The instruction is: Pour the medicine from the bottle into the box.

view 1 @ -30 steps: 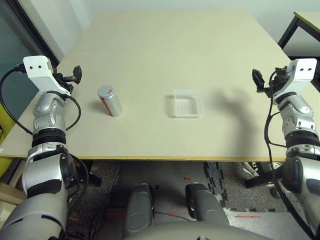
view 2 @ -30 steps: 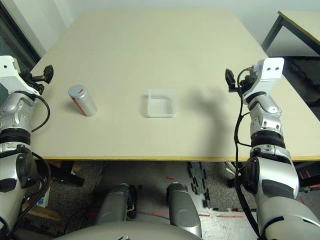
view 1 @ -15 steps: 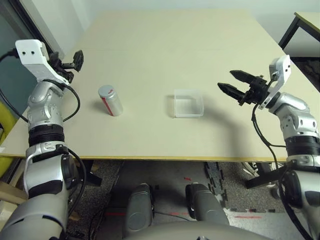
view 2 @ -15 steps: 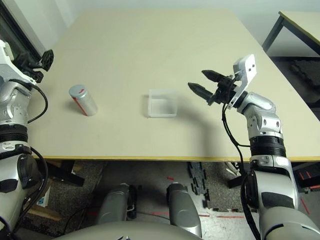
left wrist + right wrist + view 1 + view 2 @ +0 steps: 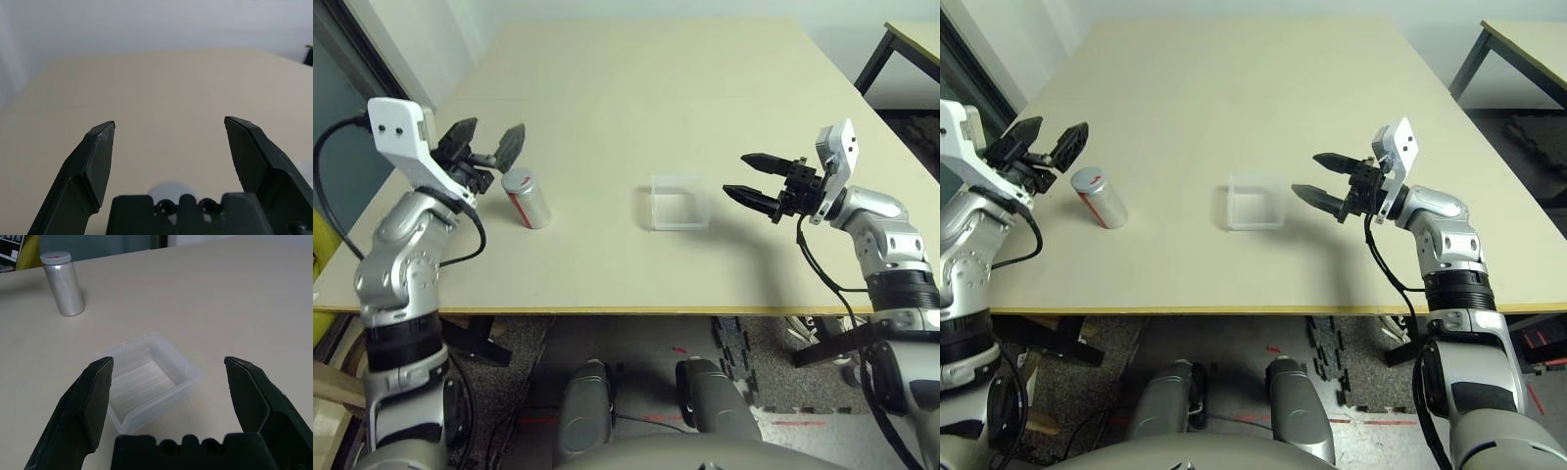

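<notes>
silver bottle (image 5: 528, 198) with red label and grey cap, clear box (image 5: 677, 203), beige table (image 5: 646, 88).

We are looking at a lab or workshop room: a plain beige table (image 5: 636, 108) is standing on black legs, cables (image 5: 480, 392) and foam mats (image 5: 744, 362) are lying on the floor, and a second table (image 5: 911, 44) is showing nearby.

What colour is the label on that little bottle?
Red, on the bottle, whose cap is grey; the left eye view shows it best.
</notes>
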Tool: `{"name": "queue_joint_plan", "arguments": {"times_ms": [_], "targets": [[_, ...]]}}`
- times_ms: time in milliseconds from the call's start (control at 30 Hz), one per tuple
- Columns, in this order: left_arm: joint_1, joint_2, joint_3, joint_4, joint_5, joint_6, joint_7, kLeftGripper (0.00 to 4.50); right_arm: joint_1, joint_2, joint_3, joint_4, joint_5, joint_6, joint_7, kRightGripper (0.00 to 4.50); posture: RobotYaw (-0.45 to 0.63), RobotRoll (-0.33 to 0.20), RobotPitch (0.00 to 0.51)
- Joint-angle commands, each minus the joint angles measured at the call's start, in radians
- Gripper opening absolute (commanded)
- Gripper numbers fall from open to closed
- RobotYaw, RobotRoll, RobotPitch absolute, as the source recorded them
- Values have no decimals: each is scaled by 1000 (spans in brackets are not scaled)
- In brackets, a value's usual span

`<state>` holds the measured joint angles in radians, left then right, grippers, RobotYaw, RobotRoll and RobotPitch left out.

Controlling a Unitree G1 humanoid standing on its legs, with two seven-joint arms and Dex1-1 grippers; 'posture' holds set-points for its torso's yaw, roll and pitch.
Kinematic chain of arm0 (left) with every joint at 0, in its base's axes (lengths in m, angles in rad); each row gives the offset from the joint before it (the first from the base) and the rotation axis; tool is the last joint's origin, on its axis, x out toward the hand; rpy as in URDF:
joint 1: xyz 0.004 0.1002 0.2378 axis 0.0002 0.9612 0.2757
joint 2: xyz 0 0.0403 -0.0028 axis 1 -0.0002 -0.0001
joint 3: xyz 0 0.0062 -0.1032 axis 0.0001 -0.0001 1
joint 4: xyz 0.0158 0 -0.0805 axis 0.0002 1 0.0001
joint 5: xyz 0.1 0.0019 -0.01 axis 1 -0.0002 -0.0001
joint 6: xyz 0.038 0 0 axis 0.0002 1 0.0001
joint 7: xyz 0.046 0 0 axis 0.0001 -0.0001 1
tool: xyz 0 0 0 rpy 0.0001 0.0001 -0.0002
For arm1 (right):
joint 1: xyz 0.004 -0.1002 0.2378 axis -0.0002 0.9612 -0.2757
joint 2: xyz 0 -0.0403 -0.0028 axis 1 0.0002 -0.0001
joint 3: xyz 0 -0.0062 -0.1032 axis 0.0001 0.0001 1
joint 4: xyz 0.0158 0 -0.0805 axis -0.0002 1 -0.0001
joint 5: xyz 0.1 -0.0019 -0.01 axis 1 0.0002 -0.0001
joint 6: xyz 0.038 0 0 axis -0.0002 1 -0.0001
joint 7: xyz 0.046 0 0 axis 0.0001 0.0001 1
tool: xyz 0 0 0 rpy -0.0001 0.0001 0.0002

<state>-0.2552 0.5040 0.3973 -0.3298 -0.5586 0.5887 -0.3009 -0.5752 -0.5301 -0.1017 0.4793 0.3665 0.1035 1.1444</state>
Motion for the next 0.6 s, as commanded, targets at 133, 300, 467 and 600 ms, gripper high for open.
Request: {"name": "queue_joint_plan", "arguments": {"times_ms": [133,300,467,600], "targets": [[128,-24,-4,-93,-13,38,12,4479,-23,20,18,48,-26,-43,-4,4500,-8,0,124],[204,-11,-34,-63,40,-29,-42,4479,-18,34,21,44,-31,-53,-12,4500,-11,0,124],[215,-12,-70,37,100,-131,-102,4479,-3,46,22,25,-32,-53,-23,4500,-26,0,124],[219,-14,-99,129,146,-213,-149,4479,6,48,22,10,-31,-49,-29,4500,-32,0,123]]}}
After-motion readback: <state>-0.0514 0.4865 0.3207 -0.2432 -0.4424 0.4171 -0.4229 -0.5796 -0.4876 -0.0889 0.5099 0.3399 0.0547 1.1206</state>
